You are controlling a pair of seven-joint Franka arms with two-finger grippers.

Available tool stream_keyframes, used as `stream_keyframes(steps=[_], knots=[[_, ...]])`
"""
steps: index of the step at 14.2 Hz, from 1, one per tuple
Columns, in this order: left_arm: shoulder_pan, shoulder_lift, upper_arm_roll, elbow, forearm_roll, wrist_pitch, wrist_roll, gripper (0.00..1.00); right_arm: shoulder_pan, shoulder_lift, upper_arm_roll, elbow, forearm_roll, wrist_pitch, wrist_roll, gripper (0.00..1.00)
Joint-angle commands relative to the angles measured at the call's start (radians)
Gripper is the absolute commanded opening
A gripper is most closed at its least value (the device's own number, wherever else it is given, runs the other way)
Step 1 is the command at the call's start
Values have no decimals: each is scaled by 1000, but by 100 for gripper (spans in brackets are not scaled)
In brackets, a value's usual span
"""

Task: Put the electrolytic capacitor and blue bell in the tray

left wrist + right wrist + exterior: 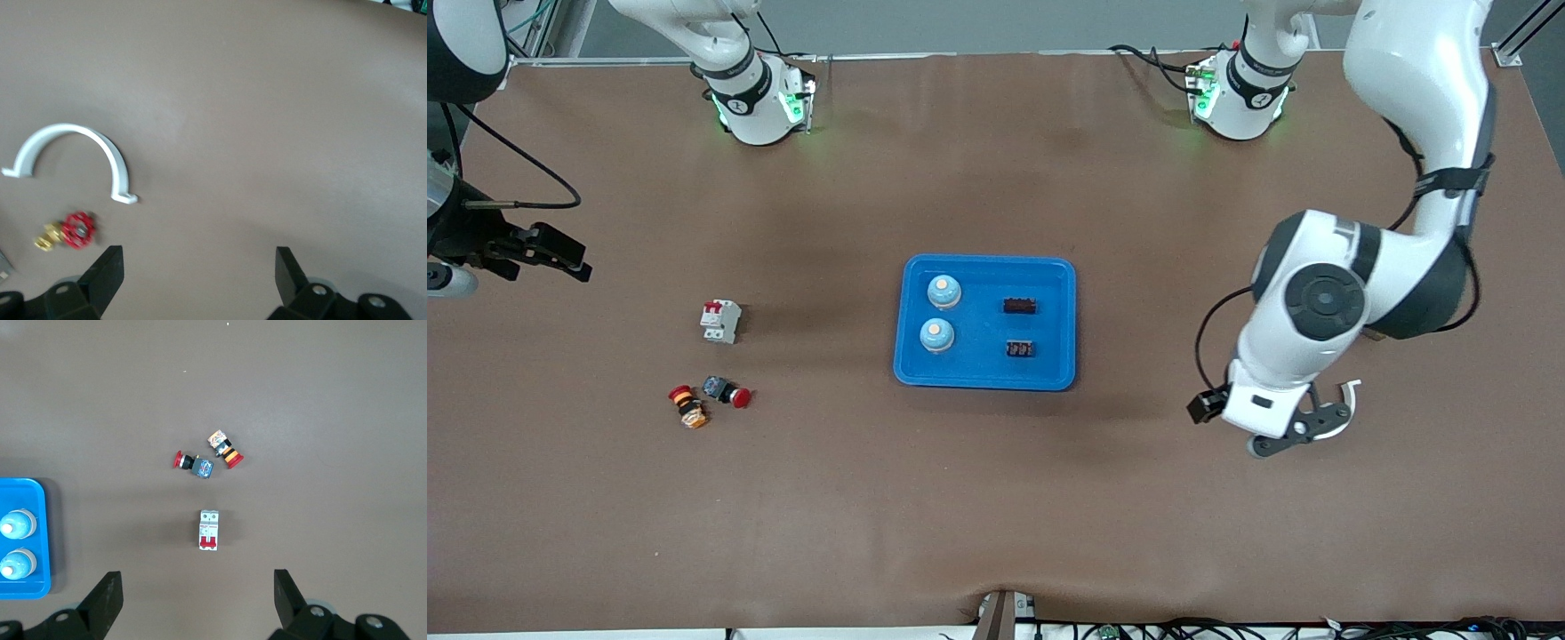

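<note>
brown matting covers your table (996,516), tray (985,378) at its middle, left gripper (199,267) and right gripper (197,587) both spread wide, empty.

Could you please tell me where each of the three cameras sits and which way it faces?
Front view: high across the table, facing both arm bases; shows the tray, both arms and the left tool.
Left wrist view: on the left arm, looking down at a white clamp and a red-handled valve; open tool fingers show.
Right wrist view: on the right arm, looking down; right tool open.
Shared: the circuit breaker and tray appear in the front and right wrist views.
</note>
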Motion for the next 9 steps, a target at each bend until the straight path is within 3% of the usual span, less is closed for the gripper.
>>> stream_keyframes(steps=[1, 9], knots=[[60, -46, -11, -32, -23, -15, 130, 100, -14, -17, 9, 1, -7, 4, 10, 100], [169, -49, -9, -33, -21, -16, 333, 100, -32, -9, 6, 36, -9, -52, 5, 100]])
